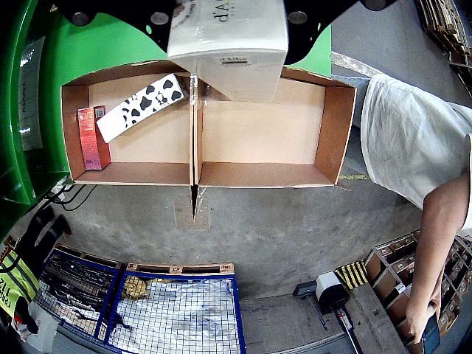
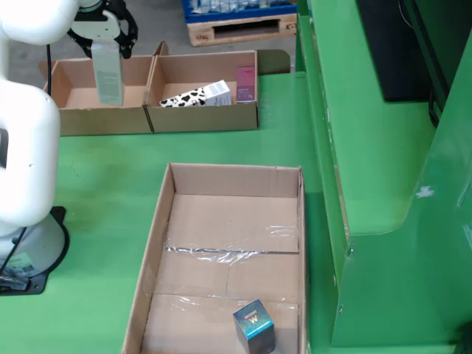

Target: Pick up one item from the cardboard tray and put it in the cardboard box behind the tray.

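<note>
Gripper (image 2: 108,46): we see it holding a tall pale rectangular carton (image 2: 108,74) above one compartment of the brown cardboard box (image 2: 203,118). We note a cow-patterned carton (image 2: 193,96) in the other compartment.

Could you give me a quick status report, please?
Tool holding pale carton above the empty box compartment. Cow-print carton and red box sit next door. Nothing obstructing.

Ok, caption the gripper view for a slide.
Gripper holds white carton above the divided cardboard box.
</note>
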